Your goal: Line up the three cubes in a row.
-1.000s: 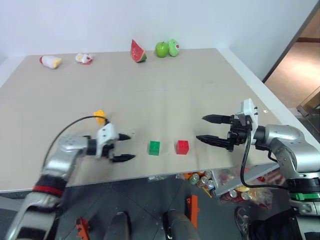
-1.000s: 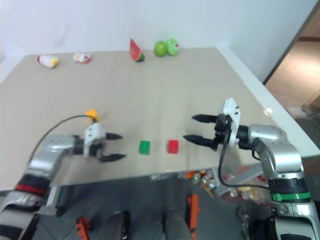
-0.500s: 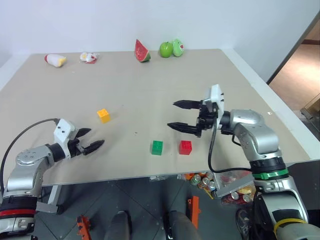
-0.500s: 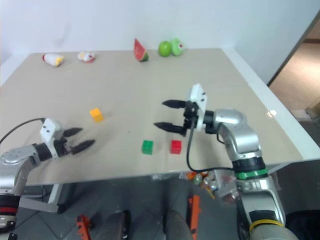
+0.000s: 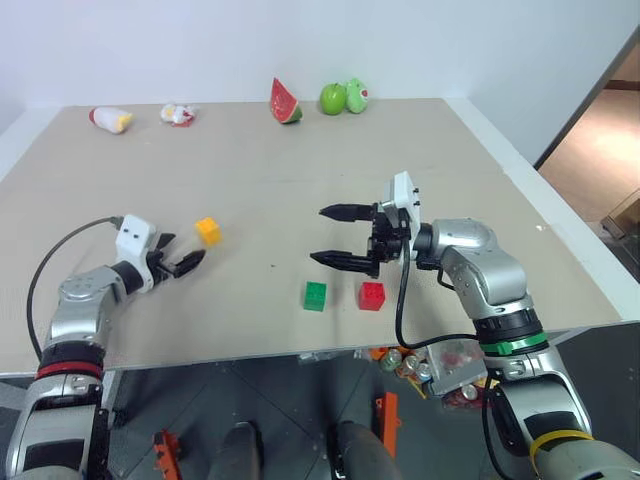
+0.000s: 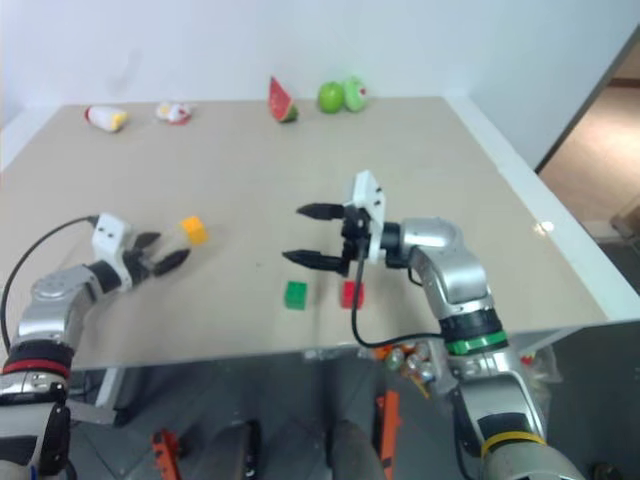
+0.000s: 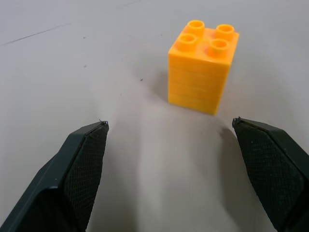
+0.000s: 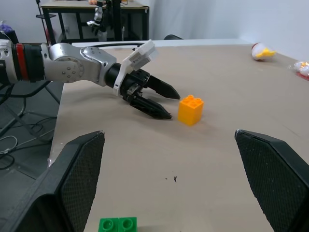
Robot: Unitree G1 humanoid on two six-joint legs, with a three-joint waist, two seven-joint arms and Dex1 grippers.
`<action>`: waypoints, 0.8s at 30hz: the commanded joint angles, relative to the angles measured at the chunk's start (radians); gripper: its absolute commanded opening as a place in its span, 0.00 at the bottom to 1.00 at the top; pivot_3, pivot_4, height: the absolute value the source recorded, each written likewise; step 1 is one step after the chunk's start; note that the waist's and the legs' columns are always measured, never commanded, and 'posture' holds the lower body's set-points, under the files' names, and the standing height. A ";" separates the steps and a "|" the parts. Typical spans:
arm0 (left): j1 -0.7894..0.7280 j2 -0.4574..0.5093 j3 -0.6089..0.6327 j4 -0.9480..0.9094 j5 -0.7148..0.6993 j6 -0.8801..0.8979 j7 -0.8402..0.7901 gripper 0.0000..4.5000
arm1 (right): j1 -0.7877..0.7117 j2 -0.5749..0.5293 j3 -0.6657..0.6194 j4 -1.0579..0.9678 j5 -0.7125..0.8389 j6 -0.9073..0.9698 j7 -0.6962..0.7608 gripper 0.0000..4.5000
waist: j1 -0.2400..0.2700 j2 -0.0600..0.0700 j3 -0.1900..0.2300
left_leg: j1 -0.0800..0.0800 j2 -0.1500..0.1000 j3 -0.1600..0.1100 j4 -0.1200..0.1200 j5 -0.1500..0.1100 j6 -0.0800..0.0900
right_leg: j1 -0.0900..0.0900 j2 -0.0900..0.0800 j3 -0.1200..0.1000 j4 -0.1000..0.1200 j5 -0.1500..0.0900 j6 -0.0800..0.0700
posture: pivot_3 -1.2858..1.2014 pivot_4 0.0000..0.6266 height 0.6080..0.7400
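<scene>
the left hand (image 5: 182, 262) gapes released just short of the yellow cube (image 5: 207, 231) on the bench (image 5: 280, 180), while the right hand (image 5: 330, 236), spread empty, hangs behind the green cube (image 5: 315, 295) and red cube (image 5: 371, 295) standing side by side.

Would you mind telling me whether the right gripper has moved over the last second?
Yes. The right gripper, open, has swung toward the robot's left: it was right of the red cube and now hangs beyond the green cube.

two cubes (image 5: 343, 295) side by side near the table (image 5: 300, 180) front edge — third cube (image 5: 207, 230) well left
</scene>
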 commanded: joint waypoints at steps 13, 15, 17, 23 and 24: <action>-0.231 -0.041 -0.022 0.307 0.059 -0.126 -0.015 0.82 | 0.037 -0.015 -0.041 -0.093 0.015 0.014 -0.065 1.00 | 0.011 0.000 0.000 | 0.000 0.000 0.000 0.001 0.001 0.000 | 0.001 0.000 0.000 0.000 0.002 0.001 | 0.52 0.24 1.00; -0.232 -0.040 -0.027 0.313 0.061 -0.140 -0.031 0.68 | 0.040 -0.020 -0.045 -0.092 0.015 0.013 -0.068 1.00 | 0.010 0.000 0.000 | 0.000 0.000 0.000 0.002 0.001 -0.001 | 0.001 0.000 0.000 0.000 0.002 0.001 | 0.52 0.24 1.00; -0.228 -0.039 -0.032 0.318 0.067 -0.152 -0.039 0.54 | 0.043 -0.024 -0.049 -0.091 0.016 0.012 -0.069 1.00 | 0.010 0.000 0.000 | 0.000 0.000 0.000 0.002 0.001 -0.001 | 0.001 0.000 0.000 0.000 0.003 0.001 | 0.52 0.24 1.00; -0.219 -0.049 -0.037 0.301 0.067 -0.160 -0.069 0.28 | 0.050 -0.038 -0.053 -0.087 0.015 0.004 -0.068 1.00 | 0.010 0.000 0.000 | 0.000 0.000 -0.001 0.000 0.001 -0.001 | 0.000 0.001 0.000 0.000 0.002 0.002 | 0.52 0.24 1.00; -0.215 -0.050 -0.042 0.288 0.069 -0.161 -0.079 0.28 | 0.049 -0.039 -0.053 -0.085 0.014 0.003 -0.067 1.00 | 0.010 0.000 0.000 | 0.000 0.000 -0.001 0.000 0.001 -0.001 | 0.000 0.001 0.000 0.000 0.002 0.003 | 0.52 0.24 1.00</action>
